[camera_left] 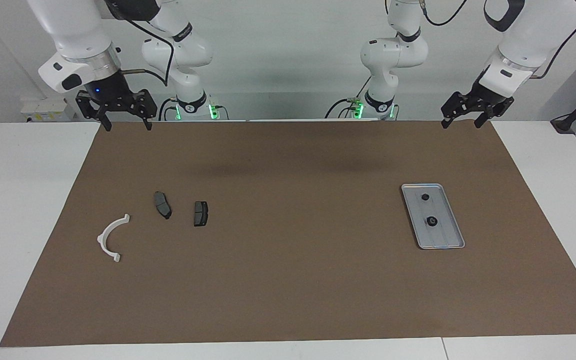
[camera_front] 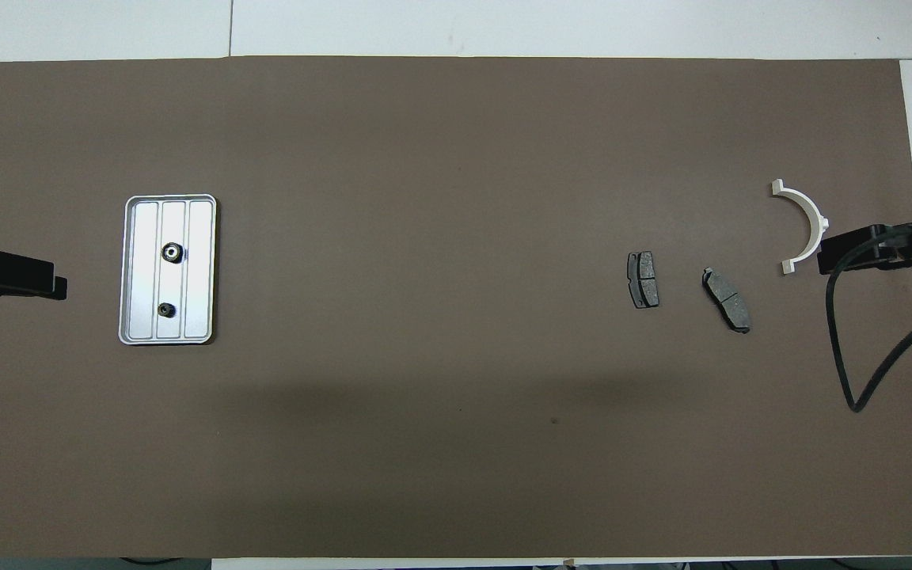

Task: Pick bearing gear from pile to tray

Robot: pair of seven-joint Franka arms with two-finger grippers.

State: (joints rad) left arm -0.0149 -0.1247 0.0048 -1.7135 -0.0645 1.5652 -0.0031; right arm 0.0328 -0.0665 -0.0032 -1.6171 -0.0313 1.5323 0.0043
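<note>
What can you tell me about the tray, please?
The tray is a flat rectangle that looks like silver metal, with rounded corners, a low rim and a base split by ribs into three long lanes. It lies flat on the brown mat toward the left arm's end of the table. Two small dark round gears rest in its middle lane, apart from each other. No gripper touches it.

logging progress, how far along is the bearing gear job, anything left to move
Done: two bearing gears lie in the tray. In hand: nothing; left gripper and right gripper hang open and empty. Left: only brake pads and a white bracket remain; no more gears visible.
</note>
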